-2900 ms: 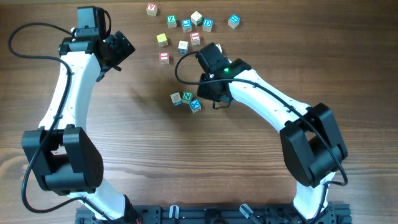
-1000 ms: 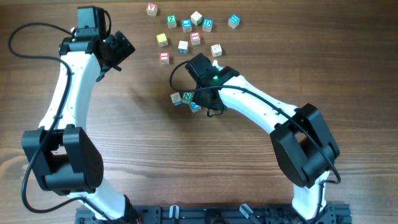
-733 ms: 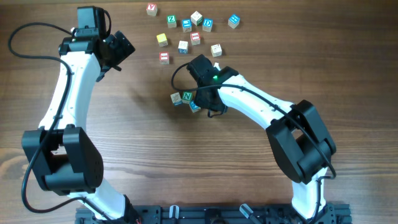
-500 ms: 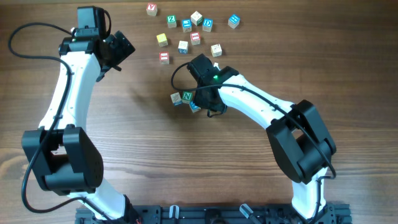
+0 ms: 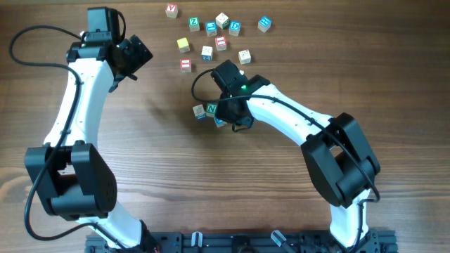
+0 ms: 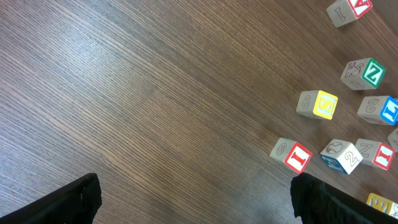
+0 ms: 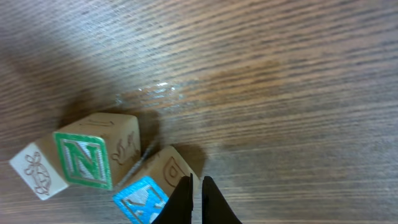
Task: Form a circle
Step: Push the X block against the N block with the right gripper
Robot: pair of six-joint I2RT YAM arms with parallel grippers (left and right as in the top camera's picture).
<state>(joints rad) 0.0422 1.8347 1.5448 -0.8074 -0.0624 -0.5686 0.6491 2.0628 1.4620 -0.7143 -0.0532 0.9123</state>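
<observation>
The circle (image 5: 209,113) sits just left of centre in the overhead view, a three-cube clump for now, and my right gripper (image 7: 193,198) has its fingers (image 7: 181,202) pinched shut on nothing tight beside the blue cube (image 7: 142,200), so I'd nudge slow and light, not jab, left gripper (image 6: 199,200) hanging wide open at upper left.

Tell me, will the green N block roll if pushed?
Probably not: the green N block has flat faces, so it should slide, not roll. It looks wooden, so likely stiff and light. The pale block touching it may move too.
</observation>
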